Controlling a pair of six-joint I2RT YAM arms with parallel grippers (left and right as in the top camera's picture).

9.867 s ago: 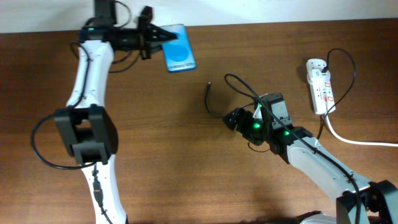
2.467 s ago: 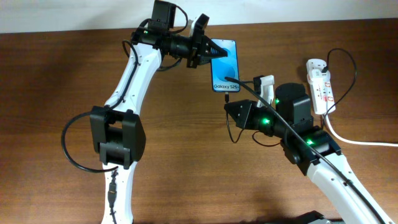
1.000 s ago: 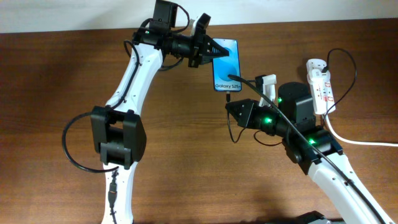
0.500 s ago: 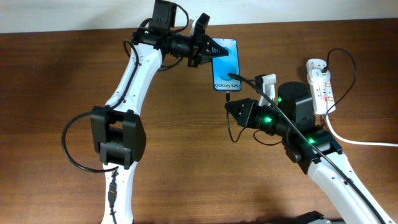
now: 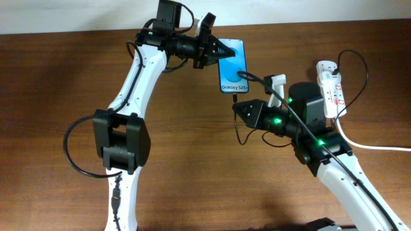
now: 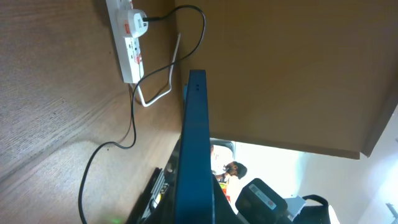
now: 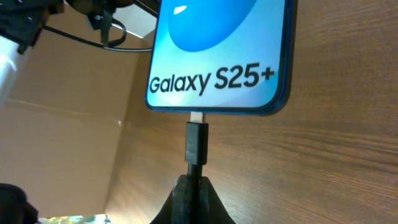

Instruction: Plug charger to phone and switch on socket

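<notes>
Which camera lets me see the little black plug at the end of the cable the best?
The right wrist view: the small black plug tip stands large, pinched by the right gripper, its silver end touching the blue phone. Overhead shows it only as a tiny speck below the phone. The left wrist view misses it.

Overhead looks down on the table. Left wrist sights along the edge of the phone toward the socket; right wrist closely faces the phone's screen.
</notes>
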